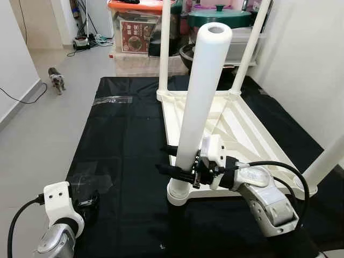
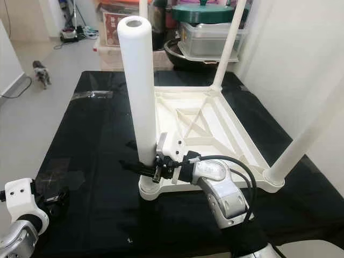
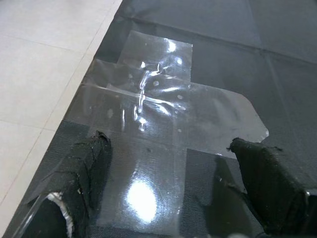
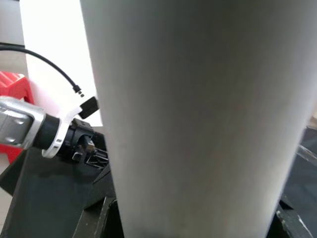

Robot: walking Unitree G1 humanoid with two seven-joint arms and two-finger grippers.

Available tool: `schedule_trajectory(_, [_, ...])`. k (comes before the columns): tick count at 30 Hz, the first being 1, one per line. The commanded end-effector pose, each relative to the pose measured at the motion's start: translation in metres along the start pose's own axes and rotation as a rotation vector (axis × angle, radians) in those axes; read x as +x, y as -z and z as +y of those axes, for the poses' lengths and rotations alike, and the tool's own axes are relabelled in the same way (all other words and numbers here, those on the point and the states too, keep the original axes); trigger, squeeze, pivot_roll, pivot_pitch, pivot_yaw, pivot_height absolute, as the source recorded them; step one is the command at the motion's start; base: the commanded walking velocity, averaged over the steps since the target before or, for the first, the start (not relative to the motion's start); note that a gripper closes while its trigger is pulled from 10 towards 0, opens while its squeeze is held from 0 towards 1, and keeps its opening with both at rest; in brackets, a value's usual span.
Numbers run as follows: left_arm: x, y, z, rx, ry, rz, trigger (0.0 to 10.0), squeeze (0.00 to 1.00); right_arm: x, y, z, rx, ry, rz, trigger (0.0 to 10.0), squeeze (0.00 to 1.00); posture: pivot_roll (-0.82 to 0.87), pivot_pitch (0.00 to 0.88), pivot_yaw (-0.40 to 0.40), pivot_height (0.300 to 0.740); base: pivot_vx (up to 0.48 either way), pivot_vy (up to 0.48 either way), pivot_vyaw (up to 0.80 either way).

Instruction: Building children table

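The right tool pinches the near leg low down, just above its socket at the near corner of the upturned top on the black mat. To seat it well, keep the leg upright and press straight down. The left tool hovers spread over the mat's near left edge.

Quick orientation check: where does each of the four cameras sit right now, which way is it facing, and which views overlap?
Left eye view: on the head, looking down at the upturned white tabletop on the black mat; both arms show.
Right eye view: same scene, shifted sideways; right gripper clasps the near leg.
Left wrist view: low over the mat, fingers spread above clear tape.
Right wrist view: pressed against the leg; left gripper behind.
Shared: leg, mat.
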State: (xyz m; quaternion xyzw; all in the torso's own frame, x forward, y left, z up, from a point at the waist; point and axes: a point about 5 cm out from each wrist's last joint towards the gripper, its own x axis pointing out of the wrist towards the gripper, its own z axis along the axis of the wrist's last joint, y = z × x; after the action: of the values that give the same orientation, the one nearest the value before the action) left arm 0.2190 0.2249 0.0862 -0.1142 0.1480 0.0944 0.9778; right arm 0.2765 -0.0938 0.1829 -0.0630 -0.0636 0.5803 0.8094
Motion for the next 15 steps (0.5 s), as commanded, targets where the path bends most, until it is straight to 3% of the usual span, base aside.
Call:
schedule_trajectory(1, [-0.002,0.007,0.0,-0.007,0.001,0.041,10.0,0.0,0.008,0.047,0.008,0.254,0.117,0.178,10.0,0.0,0.06,0.0,-0.071,0.74,0.0,0.0,0.0])
schedule_trajectory(5, [-0.002,0.007,0.0,-0.007,-0.001,0.04,10.0,0.0,0.01,0.05,0.005,0.282,0.175,0.183,10.0,0.0,0.06,0.0,-0.071,0.74,0.0,0.0,0.0])
schedule_trajectory(6, [-0.004,0.009,0.001,-0.004,-0.011,0.044,10.0,0.0,0.011,0.072,-0.002,0.373,0.426,0.293,10.0,0.0,0.06,0.0,-0.062,0.74,0.0,0.0,0.0])
schedule_trajectory(7, [-0.004,0.009,0.001,-0.004,-0.011,0.044,10.0,0.0,0.011,0.072,-0.002,0.373,0.426,0.293,10.0,0.0,0.06,0.0,-0.062,0.74,0.0,0.0,0.0])
schedule_trajectory(8, [-0.005,0.01,0.002,0.001,-0.011,0.048,10.0,0.0,0.006,0.081,-0.006,0.418,0.539,0.349,10.0,0.0,0.06,0.0,-0.056,0.74,0.0,0.0,0.0])
schedule_trajectory(9, [-0.005,0.01,0.002,0.001,-0.011,0.048,10.0,0.0,0.006,0.081,-0.006,0.418,0.539,0.349,10.0,0.0,0.06,0.0,-0.056,0.74,0.0,0.0,0.0])
schedule_trajectory(11, [-0.004,0.01,0.003,0.007,-0.009,0.052,10.0,0.0,-0.003,0.091,-0.013,0.472,0.663,0.404,10.0,0.0,0.05,0.0,-0.054,0.74,0.0,0.0,0.0])
schedule_trajectory(15, [0.0,0.006,0.008,0.014,-0.023,0.042,10.0,0.0,-0.025,0.1,-0.031,0.458,0.885,0.44,10.0,0.0,0.05,0.0,-0.058,0.74,0.0,0.0,0.0])
